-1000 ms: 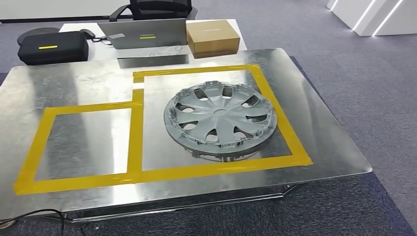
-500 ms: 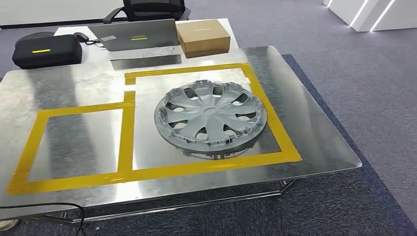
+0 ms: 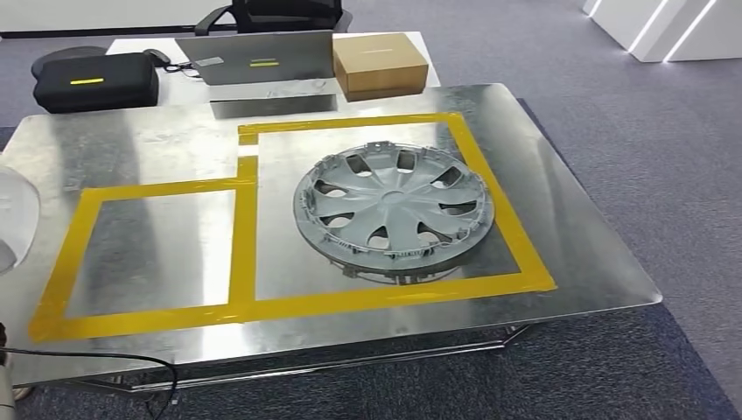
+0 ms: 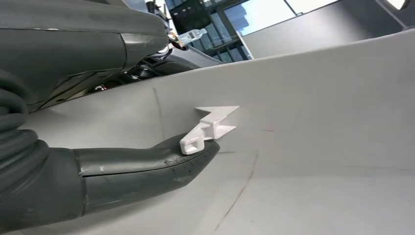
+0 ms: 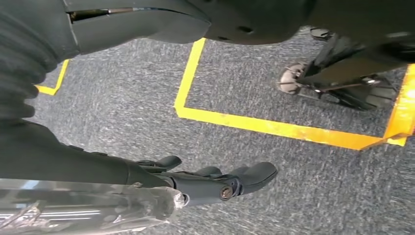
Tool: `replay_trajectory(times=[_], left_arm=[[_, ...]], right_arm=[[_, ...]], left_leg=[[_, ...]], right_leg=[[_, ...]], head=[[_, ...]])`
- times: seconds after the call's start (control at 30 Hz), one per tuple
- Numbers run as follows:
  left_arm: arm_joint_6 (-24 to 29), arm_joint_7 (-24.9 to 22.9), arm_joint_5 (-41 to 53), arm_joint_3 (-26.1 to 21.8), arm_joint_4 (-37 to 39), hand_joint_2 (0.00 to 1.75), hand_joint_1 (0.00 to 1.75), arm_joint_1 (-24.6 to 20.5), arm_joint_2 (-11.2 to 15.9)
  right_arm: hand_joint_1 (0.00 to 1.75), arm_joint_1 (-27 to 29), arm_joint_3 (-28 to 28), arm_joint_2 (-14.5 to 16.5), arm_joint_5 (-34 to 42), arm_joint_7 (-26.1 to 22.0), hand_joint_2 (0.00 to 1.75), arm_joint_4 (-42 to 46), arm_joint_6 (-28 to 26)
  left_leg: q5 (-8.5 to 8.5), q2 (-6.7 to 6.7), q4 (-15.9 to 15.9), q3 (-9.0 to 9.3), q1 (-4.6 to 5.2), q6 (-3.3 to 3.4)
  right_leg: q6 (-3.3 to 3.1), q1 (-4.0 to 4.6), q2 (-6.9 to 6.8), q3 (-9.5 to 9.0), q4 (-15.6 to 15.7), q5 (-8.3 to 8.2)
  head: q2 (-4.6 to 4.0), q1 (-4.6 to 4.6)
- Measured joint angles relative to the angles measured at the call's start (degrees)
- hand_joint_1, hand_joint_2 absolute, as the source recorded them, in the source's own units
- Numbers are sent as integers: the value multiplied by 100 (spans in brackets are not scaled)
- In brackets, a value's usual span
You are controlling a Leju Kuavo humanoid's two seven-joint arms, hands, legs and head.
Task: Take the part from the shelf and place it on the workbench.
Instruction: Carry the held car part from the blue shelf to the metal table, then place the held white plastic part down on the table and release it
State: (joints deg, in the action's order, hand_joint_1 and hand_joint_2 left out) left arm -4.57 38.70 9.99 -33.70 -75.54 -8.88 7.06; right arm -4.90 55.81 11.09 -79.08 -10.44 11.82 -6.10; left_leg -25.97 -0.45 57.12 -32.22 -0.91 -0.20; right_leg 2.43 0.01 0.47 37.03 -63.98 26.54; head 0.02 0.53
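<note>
Since a moment ago our view swings left — a white part (image 3: 13, 219) now edges in, our left hand (image 4: 147, 169) gripping it; right hand (image 5: 215, 181) hangs, fingers loosely apart.

The camera swings back leftward, so the whole scene shifts. A white part (image 3: 16, 214), held against the left hand (image 4: 147, 169), now enters at the left edge.

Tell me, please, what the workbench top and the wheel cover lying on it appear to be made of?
The workbench top looks like bare sheet metal, probably steel: mottled, glossy, mirroring nearby objects. The wheel cover looks like moulded plastic with a matte silver-grey finish: thin spokes, clip tabs along its rim, though painted metal cannot be ruled out.
</note>
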Motion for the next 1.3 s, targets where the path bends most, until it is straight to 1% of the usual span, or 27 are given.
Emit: replay_trajectory(times=[0.03, 0.07, 0.17, 0.2, 0.23, 0.27, 0.33, 0.37, 0.4, 0.43, 0.5, 0.53, 0.6, 0.7, 0.73, 0.77, 0.83, 0.87, 0.9, 0.93, 1.0, 1.03, 1.07, 1.13, 1.2, 1.23, 1.3], left_arm=[[19, 3, 4, 11, 30, 175, 175, -31, 0], [35, 6, 9, 19, 63, 175, 175, -66, 0], [72, 13, 15, 36, 158, 175, 175, -152, 1], [83, 14, 15, 42, 184, 175, 175, -167, 4], [93, 14, 15, 46, 209, 175, 175, -182, 8], [104, 14, 15, 49, 238, 175, 175, -200, 12], [124, 14, 14, 51, 318, 175, 175, -238, 17], [140, 14, 13, 51, 370, 175, 175, -253, 17], [161, 14, 16, 52, 428, 175, 175, -274, 20], [184, 14, 20, 52, 482, 175, 175, -302, 27], [222, 14, 28, 52, 579, 175, 175, -397, 57], [236, 14, 35, 52, 630, 175, 175, -462, 77], [263, 9, 63, 54, 752, 175, 175, -564, 110], [302, 1, 94, 55, 921, 175, 175, -653, 151], [309, 0, 97, 55, 962, 175, 175, -687, 162], [313, -1, 101, 55, 993, 175, 175, -718, 170], [315, -2, 119, 56, 1059, 175, 175, -757, 176], [319, -3, 132, 57, 1095, 175, 175, -771, 178], [326, -3, 149, 57, 1132, 175, 175, -788, 182], [335, -4, 166, 57, 1173, 175, 175, -814, 190], [350, -3, 191, 57, 1256, 175, 175, -889, 212], [353, -2, 198, 57, 1294, 175, 175, -931, 222], [351, -2, 201, 57, 1327, 175, 175, -969, 232], [340, -1, 205, 60, 1387, 175, 175, -1026, 249], [331, 5, 208, 64, 1438, 175, 175, -1062, 261], [327, 14, 209, 67, 1461, 175, 175, -1080, 266], [320, 40, 206, 72, 1506, 175, 175, -1110, 275]], right_arm=[[0, -8, -4, -4, -1, -2, 175, -1, 0], [0, -14, -8, -5, -2, -5, 175, -1, 1], [0, -10, -15, -5, -5, -9, 175, -2, 4], [0, -7, -16, -7, -7, -10, 175, -1, 4], [0, -7, -17, -8, -8, -10, 175, -1, 4], [0, -9, -18, -10, -9, -11, 175, 0, 4], [0, -11, -19, -12, -10, -11, 175, 1, 7], [0, -11, -19, -12, -10, -11, 175, 1, 9], [0, -10, -20, -12, -10, -10, 175, 1, 13], [0, -8, -20, -12, -11, -10, 175, 1, 15], [0, -8, -20, -13, -13, -10, 175, 1, 17], [0, -10, -20, -14, -13, -11, 175, 1, 17], [0, -13, -20, -16, -14, -15, 175, 1, 15], [0, -8, -20, -21, -14, -19, 175, 1, 12], [0, -8, -20, -23, -14, -21, 175, 1, 11], [0, -10, -20, -25, -13, -23, 175, 0, 11], [0, -12, -21, -25, -13, -27, 175, -1, 11], [0, -7, -22, -26, -14, -27, 175, -2, 11], [0, -2, -22, -28, -15, -27, 175, -2, 11], [0, 1, -22, -31, -16, -27, 175, -2, 11], [0, -5, -22, -35, -17, -27, 175, -1, 11], [0, -14, -22, -36, -17, -27, 175, -1, 11], [0, -21, -22, -36, -17, -27, 175, -1, 11], [0, -24, -22, -36, -17, -27, 175, -2, 11], [0, -17, -22, -36, -18, -27, 175, -2, 11], [0, -15, -22, -38, -19, -28, 175, -1, 11], [0, -18, -22, -43, -17, -28, 175, 0, 11]], left_leg=[[-7, -4, 5, 0, 10, -22], [-6, -6, 5, -5, 19, -48], [4, -7, -22, -11, 12, -140], [-38, -2, 19, -29, 7, -168], [-142, 3, 166, -97, 4, -193], [-305, 8, 443, -229, 1, -210], [-649, 10, 1193, -597, 0, -228], [-716, 10, 1462, -736, -1, -233], [-661, 10, 1528, -782, -1, -233], [-500, 11, 1370, -721, -4, -229], [-104, 16, 674, -400, -8, -222], [11, 15, 349, -250, -8, -210], [54, 10, 51, -123, 3, -169], [63, 8, 31, -120, -2, -67], [68, 10, 27, -116, -11, -33], [68, 13, 24, -112, -17, -8], [61, 15, 24, -111, -9, 22], [58, 15, 24, -110, -4, 27], [56, 14, 24, -106, 0, 30], [54, 11, 25, -99, 1, 29], [43, 4, 25, -76, 1, 13], [33, -1, 32, -72, 11, -5], [30, -3, 35, -74, 20, -30], [40, -7, 27, -83, 29, -91], [17, -1, 33, -93, 13, -156], [-64, 3, 132, -137, 9, -184], [-381, 9, 687, -393, 4, -222]], right_leg=[[-18, 1, 3, -162, 311, -93], [-34, 4, 7, -253, 483, -121], [-116, 8, 15, -275, 544, -120], [-150, -1, 16, -279, 558, -130], [-182, -13, 16, -284, 573, -140], [-205, -23, 14, -289, 582, -144], [-226, -16, 13, -289, 582, -137], [-229, -14, 12, -291, 581, -135], [-230, -13, 13, -294, 580, -134], [-228, -13, 13, -299, 579, -132], [-205, -6, 14, -306, 572, -124], [-181, 7, 15, -298, 558, -117], [-126, 32, 18, -277, 544, -116], [-47, 23, 14, -234, 493, -72], [-15, 18, 9, -158, 338, 26], [14, 12, 4, -24, 63, 174], [44, 2, -1, 352, -716, 514], [47, -1, -1, 505, -1011, 600], [42, 0, -1, 572, -1117, 581], [28, 1, -1, 522, -985, 451], [-12, 2, 0, 161, -221, 53], [-31, 6, 3, -37, 155, -75], [-46, 9, 6, -167, 402, -137], [-83, 24, 16, -237, 516, -131], [-146, 11, 20, -235, 537, -156], [-180, 0, 19, -239, 555, -169], [-221, -11, 17, -243, 572, -179]], head=[[0, -4], [0, -7], [0, -11], [0, -15], [0, -21], [0, -26], [0, -29], [0, -28], [0, -29], [0, -30], [0, -34], [0, -34], [0, -33], [0, -24], [0, -7], [0, 5], [0, 23], [0, 22], [0, 23], [0, 23], [0, 24], [0, 23], [0, 18], [0, 13], [0, 10], [0, 1], [0, -14]])
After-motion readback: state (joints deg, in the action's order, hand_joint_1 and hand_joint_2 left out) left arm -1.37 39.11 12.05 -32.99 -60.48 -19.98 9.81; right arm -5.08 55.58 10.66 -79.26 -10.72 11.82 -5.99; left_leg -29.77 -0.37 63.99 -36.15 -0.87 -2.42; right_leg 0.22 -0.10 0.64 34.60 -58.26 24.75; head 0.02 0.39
